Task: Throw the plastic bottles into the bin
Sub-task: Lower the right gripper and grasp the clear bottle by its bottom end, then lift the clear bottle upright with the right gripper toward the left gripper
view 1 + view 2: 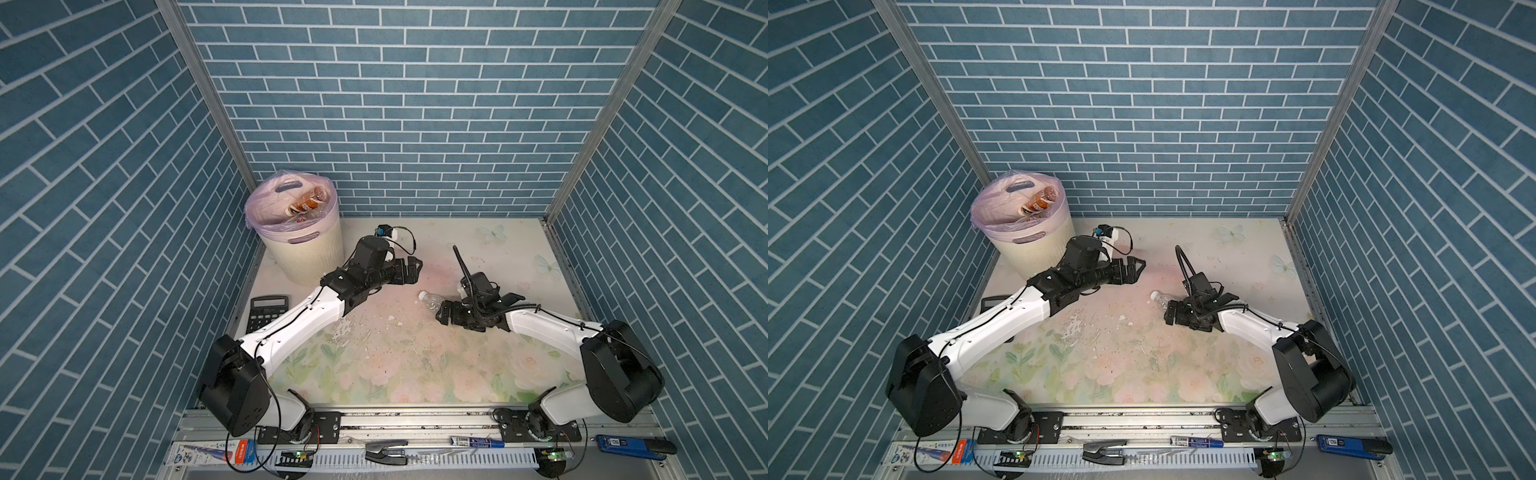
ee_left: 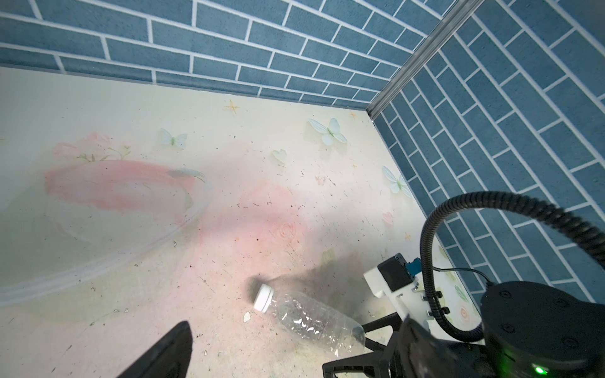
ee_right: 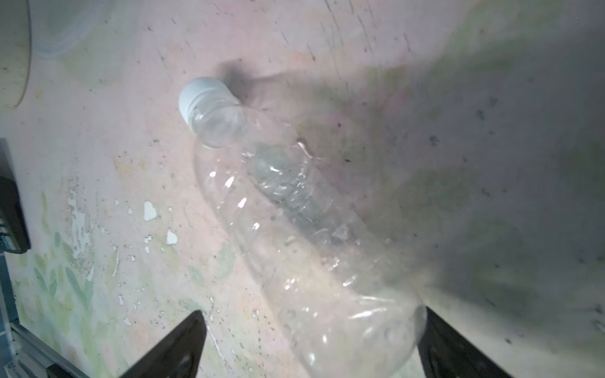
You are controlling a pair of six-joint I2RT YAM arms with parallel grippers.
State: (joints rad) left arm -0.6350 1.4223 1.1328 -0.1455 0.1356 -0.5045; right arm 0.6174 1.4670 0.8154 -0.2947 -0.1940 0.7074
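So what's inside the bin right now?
The bin, lined with a pink bag, shows a brown-labelled bottle near the top. Whatever lies deeper is hidden by its wall and the bag.

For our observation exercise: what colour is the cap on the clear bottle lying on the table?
White; the cap shows best in the right wrist view.

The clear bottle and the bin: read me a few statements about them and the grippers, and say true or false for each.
The clear bottle lies on its side. True.
The right gripper is shut on it. False: its jaws stand open, one either side of the bottle's base.
The bin is empty. False: a brown-labelled bottle shows inside.
The left gripper holds nothing. True.
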